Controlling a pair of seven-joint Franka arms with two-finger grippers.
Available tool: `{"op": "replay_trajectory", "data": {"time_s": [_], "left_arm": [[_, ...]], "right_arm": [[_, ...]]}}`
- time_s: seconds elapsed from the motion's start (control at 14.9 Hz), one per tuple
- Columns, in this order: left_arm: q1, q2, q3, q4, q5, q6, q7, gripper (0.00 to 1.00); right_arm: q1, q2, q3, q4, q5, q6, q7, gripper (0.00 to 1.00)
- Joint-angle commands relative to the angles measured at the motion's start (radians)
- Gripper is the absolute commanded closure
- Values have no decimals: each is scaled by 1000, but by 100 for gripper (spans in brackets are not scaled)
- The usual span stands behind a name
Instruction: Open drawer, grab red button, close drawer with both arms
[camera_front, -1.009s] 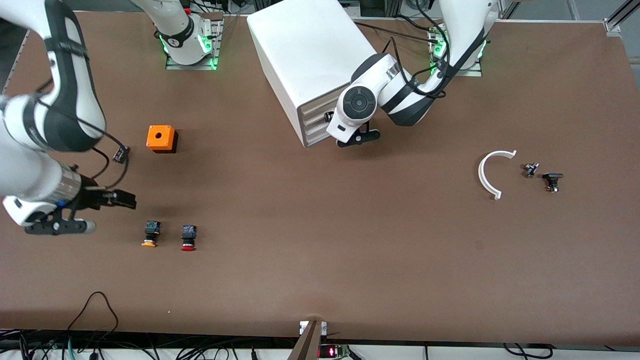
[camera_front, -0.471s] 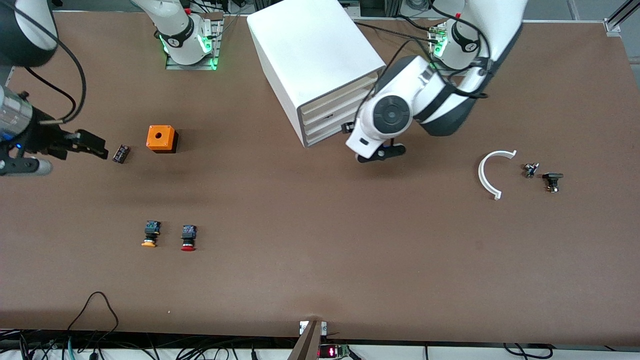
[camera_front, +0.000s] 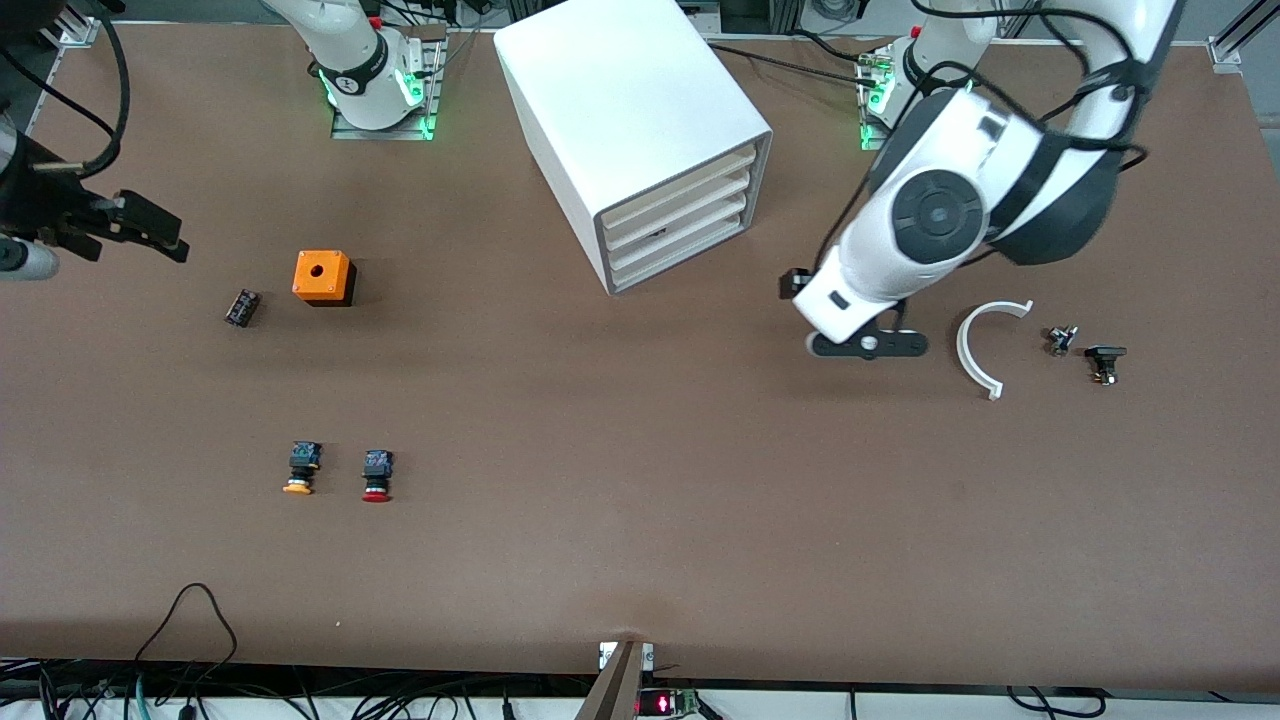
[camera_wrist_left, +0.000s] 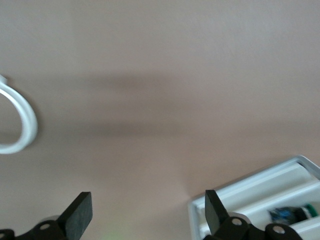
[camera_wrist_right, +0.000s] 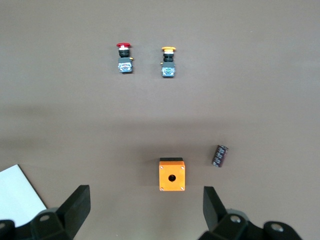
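The small red-capped push button lies on the brown table, nearer the camera than the orange box, beside its yellow-capped twin. All four cream-fronted drawers sit flush. Left gripper hangs spread beside the white arc; right gripper, likewise spread, is empty at its table end, and both are still moving.

One big white cabinet stood at the upper middle of the frame, with four drawers stacked in it. Two push buttons lay at lower left: one red-capped button and one orange-yellow-capped button. There was one orange box, one small dark cylinder, one white curved piece and two small dark parts at right.
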Motion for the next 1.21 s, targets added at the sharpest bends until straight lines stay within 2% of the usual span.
{"op": "replay_trajectory", "data": {"time_s": [0.0,0.13,0.27,0.47,0.67,0.94,1.14], "left_arm": [[-10,-117,130,-14,14,-12,174,1],[-18,-174,233,-20,3,-7,329,1],[-44,-231,329,-28,3,-7,455,1],[-52,-326,386,-75,-9,-12,503,1],[-53,-372,506,-120,-173,-6,520,1],[-78,-369,508,-121,-69,40,554,0],[-79,-362,508,-129,-69,48,571,0]], "right_arm": [[-2,-98,9,-97,-27,16,13,0],[-2,-132,12,-131,-29,31,13,0],[1,-123,13,-121,-35,25,1,0],[1,-120,13,-119,-30,24,18,0],[1,-107,10,-102,-38,21,23,0],[1,-97,10,-90,-23,30,24,0],[-1,-69,9,-47,-27,28,3,0]]}}
